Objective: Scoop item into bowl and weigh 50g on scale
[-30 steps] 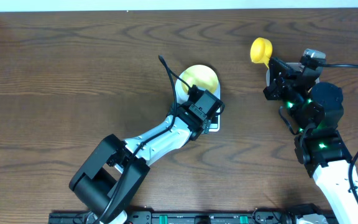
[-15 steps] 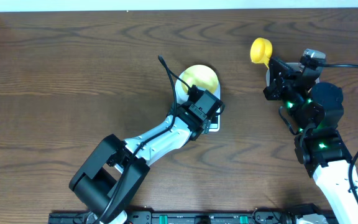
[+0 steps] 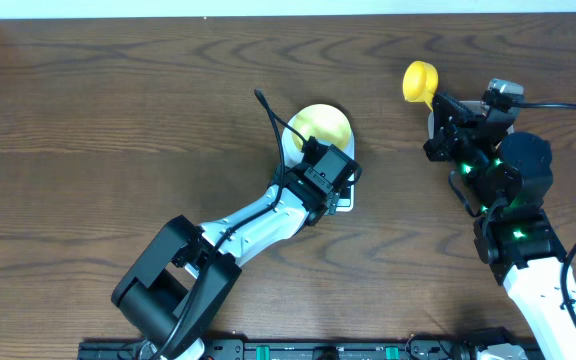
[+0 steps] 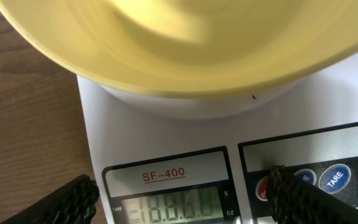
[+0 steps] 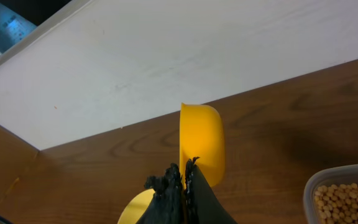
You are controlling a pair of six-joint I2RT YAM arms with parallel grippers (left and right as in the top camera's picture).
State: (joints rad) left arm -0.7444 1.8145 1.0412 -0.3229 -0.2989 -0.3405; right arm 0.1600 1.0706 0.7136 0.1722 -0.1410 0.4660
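Observation:
The pale yellow bowl [image 3: 323,128] stands on the white scale [image 3: 344,205]; no beans show in it. In the left wrist view the bowl [image 4: 166,43] fills the top, and the scale [image 4: 160,140] has its display lit with all segments on. My left gripper [image 4: 182,202] is open over the display end [image 3: 330,188], its right finger on the red button. My right gripper [image 5: 184,180] is shut on the handle of a yellow scoop [image 5: 202,140] [image 3: 420,80], held in the air right of the bowl. Tan beans [image 5: 347,196] lie in a clear tub.
The clear plastic tub [image 5: 308,190] sits at the lower right of the right wrist view; in the overhead view my right arm hides it. A white wall edge [image 5: 166,56] runs behind the brown wooden table [image 3: 118,120].

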